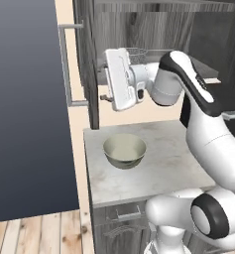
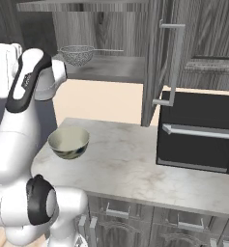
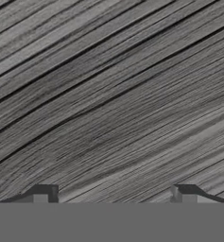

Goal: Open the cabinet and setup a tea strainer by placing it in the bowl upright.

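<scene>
A: Start at the left. What stands there?

B: In the left base view, a cabinet door [image 1: 25,109] hangs swung open, a flat dark panel, with its light-grey bar handle [image 1: 67,64] on its left side. Just right of that is the gripper [image 1: 103,97], held up close to the edge of the cabinet [image 1: 91,64].

A: And the fingers?

B: In the hand view, the two tips [image 3: 42,194] stand wide apart with nothing between them. Ahead of them is grey wood grain, very close.

A: Where is the tea strainer?

B: On the shelf [image 2: 111,70] inside the cabinet, mesh basket down, its thin handle pointing right. In the right base view the tea strainer [image 2: 78,54] sits just right of the arm's wrist, apart from the gripper.

A: The bowl?

B: The bowl [image 1: 124,151] stands upright on the pale marble counter [image 1: 158,168], below the hand, and nothing is in it.

A: Further right?

B: The other cabinet door [image 2: 157,62] stands open edge-on, and a black oven box [image 2: 198,132] sits at the right of the counter.
</scene>
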